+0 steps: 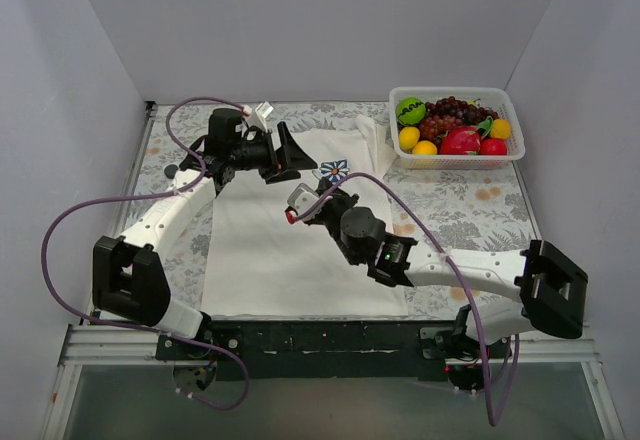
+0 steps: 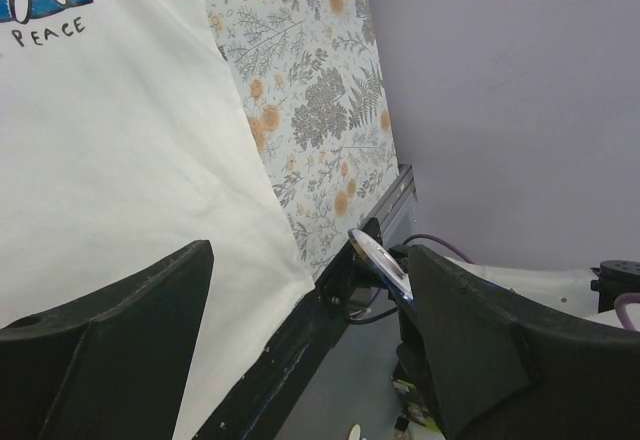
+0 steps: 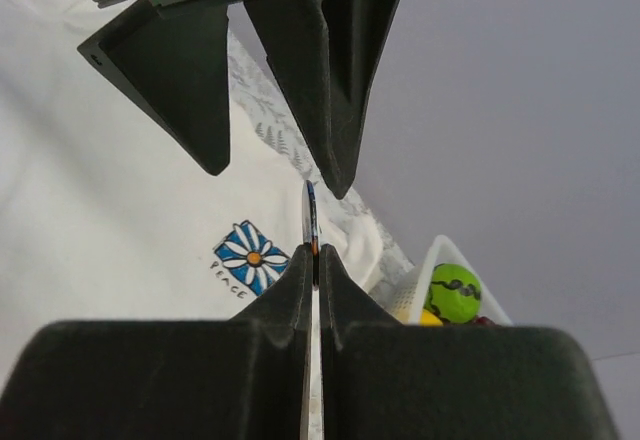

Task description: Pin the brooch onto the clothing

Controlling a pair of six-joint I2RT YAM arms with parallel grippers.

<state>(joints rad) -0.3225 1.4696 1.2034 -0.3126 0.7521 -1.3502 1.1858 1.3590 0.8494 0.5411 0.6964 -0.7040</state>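
From above, the shirt lies flat on the floral cloth, its flower print up near the collar, and a basket of toy fruit sits off at the far right corner. The left gripper hovers just left of the print with its jaws spread. The right gripper points at the print from the near side, and I can't make out the brooch from up here. The left wrist camera shows the left gripper wide, nothing between its fingers, over the shirt edge. A thin shiny sliver by the right-hand finger may be the brooch seen edge-on. The right wrist camera is the clear one. The right gripper is pinched tight on the brooch, which stands edge-on above the fingertips. It is in the air over the shirt, just left of the print. The left gripper hangs open just beside it.
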